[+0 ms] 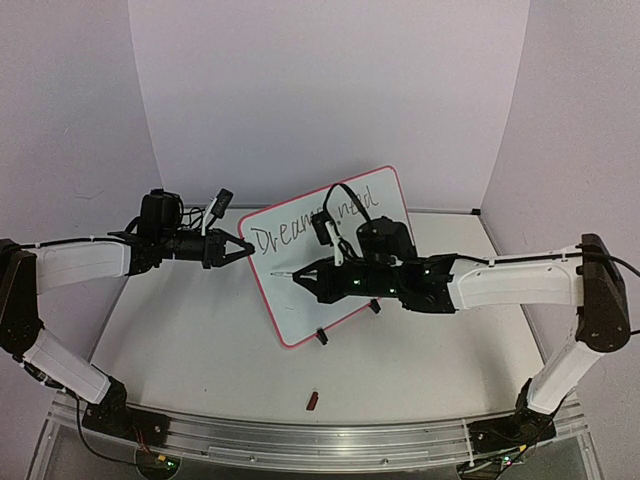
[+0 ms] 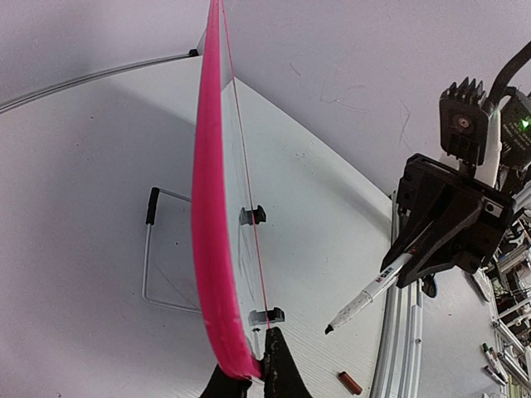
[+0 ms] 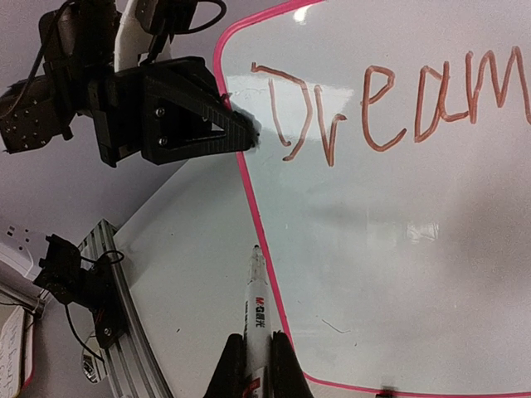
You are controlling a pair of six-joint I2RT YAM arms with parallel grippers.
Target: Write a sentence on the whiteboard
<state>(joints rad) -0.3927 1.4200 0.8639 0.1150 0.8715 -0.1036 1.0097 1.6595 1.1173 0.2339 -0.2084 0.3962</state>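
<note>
Left gripper (image 2: 249, 377): fingers pressed together on the pink frame of the whiteboard (image 2: 211, 249), at the board's left edge just below its upper corner; the right wrist view shows the same pinch beside the capital D. Right gripper (image 3: 253, 365): closed round the barrel of a marker (image 3: 255, 307), nib bare and pointing at the board's left border under the first word, seemingly just off the surface, though the angle leaves contact uncertain. The whiteboard stands tilted back on the table (image 1: 180, 330), between the two arms, propped on two black clip feet (image 2: 265, 316) and a wire stand (image 2: 158, 249) behind. Red writing (image 3: 373, 108) begins "Dream"; the rest is partly hidden by the right arm. Handling judgement: thin, stiff, light panel; the glossy face offers no purchase, so the frame edge is the place to hold. Lightly propped, it would likely skid or tip under pen pressure without that bracing pinch. A small red piece (image 1: 312, 401), probably the cap, lies near the rail.
</note>
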